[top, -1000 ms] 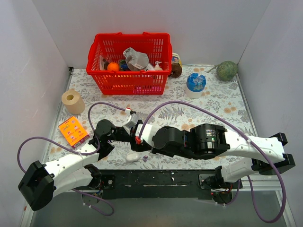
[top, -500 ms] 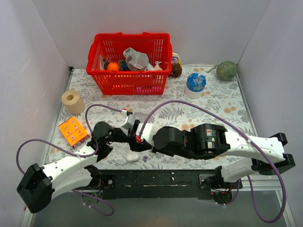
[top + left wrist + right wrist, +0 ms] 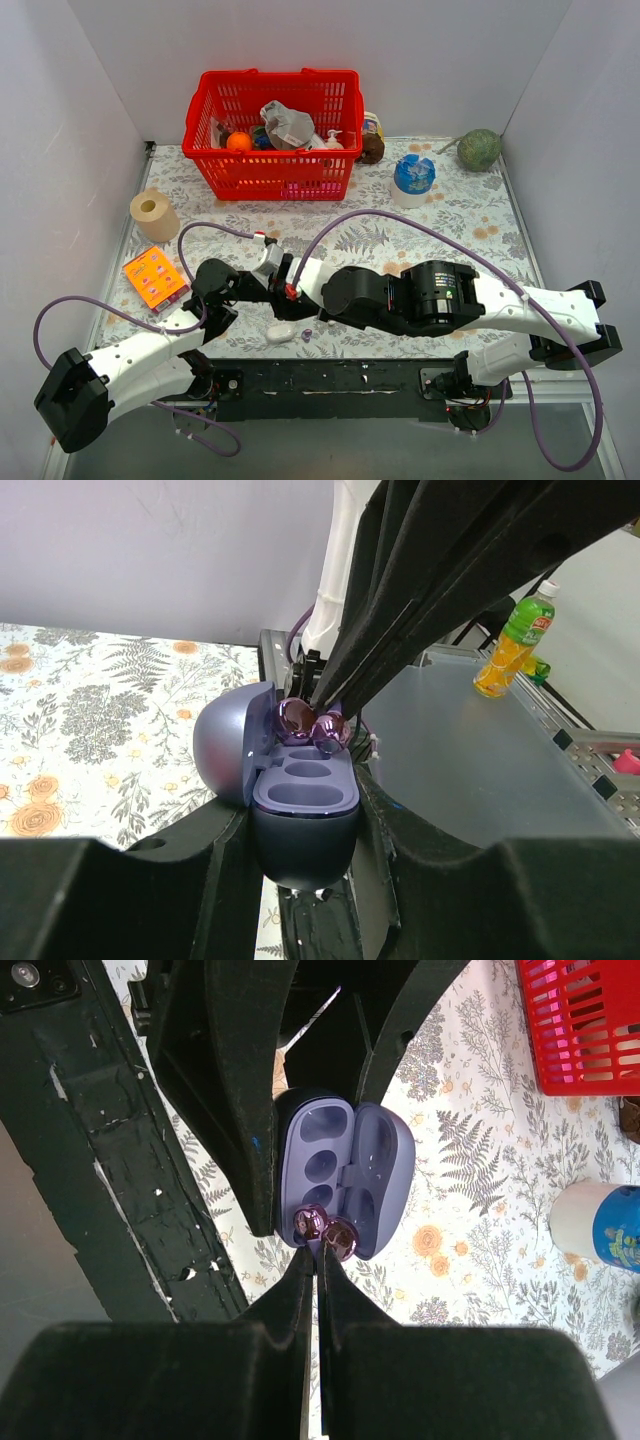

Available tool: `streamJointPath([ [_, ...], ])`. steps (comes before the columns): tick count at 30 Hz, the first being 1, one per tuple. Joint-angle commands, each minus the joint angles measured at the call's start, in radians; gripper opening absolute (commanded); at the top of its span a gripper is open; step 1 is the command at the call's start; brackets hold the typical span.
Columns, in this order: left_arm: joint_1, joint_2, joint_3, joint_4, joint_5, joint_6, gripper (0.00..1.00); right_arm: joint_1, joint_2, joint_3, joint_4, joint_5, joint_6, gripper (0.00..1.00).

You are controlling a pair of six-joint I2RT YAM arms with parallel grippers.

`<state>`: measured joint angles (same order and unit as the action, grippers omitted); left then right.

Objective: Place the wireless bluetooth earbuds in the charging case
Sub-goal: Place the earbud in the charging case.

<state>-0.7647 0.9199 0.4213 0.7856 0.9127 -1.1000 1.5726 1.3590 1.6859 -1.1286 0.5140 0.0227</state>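
Observation:
My left gripper (image 3: 305, 825) is shut on the charging case (image 3: 305, 800), a blue-grey case held upright with its lid (image 3: 225, 750) swung open to the left. Its pockets are empty. My right gripper (image 3: 318, 1250) is shut, and one shiny purple earbud sits as two beads at its tips. It hangs over the case's (image 3: 325, 1155) end pocket, touching its rim. In the left wrist view the earbud sits at the far end of the case. In the top view both grippers meet at the table's near middle, left (image 3: 272, 284), right (image 3: 292, 290).
A red basket (image 3: 272, 175) full of items stands at the back. A paper roll (image 3: 154, 214) and an orange box (image 3: 154, 277) lie on the left. A blue-white cup (image 3: 413, 176) and a green ball (image 3: 479, 149) are at the back right. A white oval object (image 3: 283, 332) lies near the front edge.
The left gripper with the case has shifted slightly to the left and nearer. The right gripper has followed by a small amount, its tips still at the case.

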Motion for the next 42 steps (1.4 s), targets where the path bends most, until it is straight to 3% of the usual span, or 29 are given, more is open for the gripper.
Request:
streamJointPath([
  [1,-0.002,-0.027,0.019,0.015,-0.015,0.032,0.00,0.004,0.017,0.046,-0.002,0.017,0.010,0.01],
  [19,-0.015,-0.085,0.001,-0.043,-0.090,0.180,0.00,-0.019,0.014,0.127,-0.013,-0.043,0.075,0.01],
  [30,-0.015,-0.092,-0.006,-0.031,-0.097,0.186,0.00,-0.072,-0.021,0.156,0.000,-0.150,0.105,0.01],
  [42,-0.016,-0.093,-0.001,-0.051,-0.095,0.200,0.00,-0.102,0.000,0.170,-0.039,-0.163,0.103,0.01],
])
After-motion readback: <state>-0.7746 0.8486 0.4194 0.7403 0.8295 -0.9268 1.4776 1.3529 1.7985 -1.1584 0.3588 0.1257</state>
